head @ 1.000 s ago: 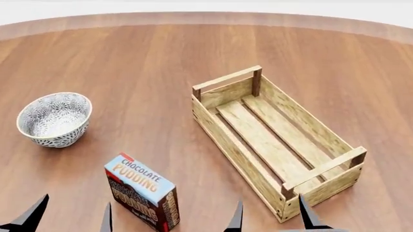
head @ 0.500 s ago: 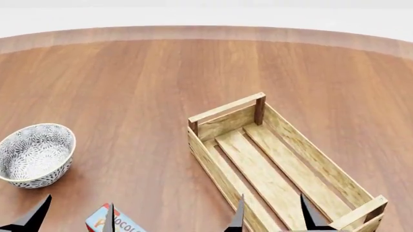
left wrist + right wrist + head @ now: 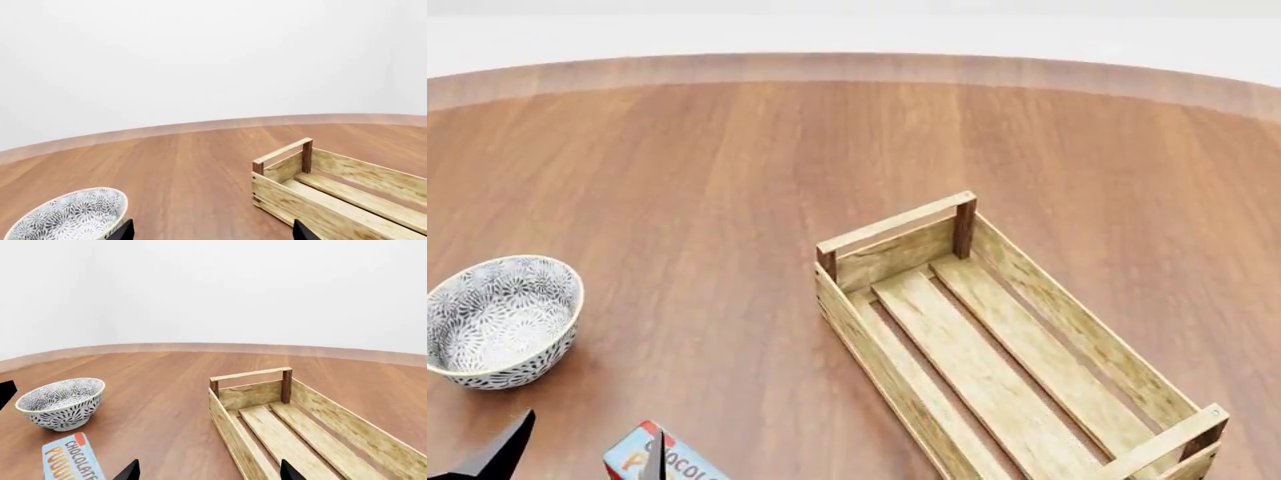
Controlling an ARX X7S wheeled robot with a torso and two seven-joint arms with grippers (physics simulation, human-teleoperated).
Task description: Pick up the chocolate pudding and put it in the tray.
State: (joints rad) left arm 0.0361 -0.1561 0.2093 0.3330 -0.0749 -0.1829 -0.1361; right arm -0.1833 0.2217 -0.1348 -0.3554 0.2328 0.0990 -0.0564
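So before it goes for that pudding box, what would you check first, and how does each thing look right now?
1. Pudding in view: ok, though cut off at the frame edge in both the head and right wrist views.
2. Pudding free of the bowl: ok, they stand apart.
3. Tray empty, ready to receive: ok, only bare slats show inside.
4. Left gripper open: ok, its fingertips are spread wide, one just in front of the pudding.
5. Right gripper open: ok in its wrist view; it is out of the head view.
6. Either gripper holding anything: ok, nothing sits between the fingertips.
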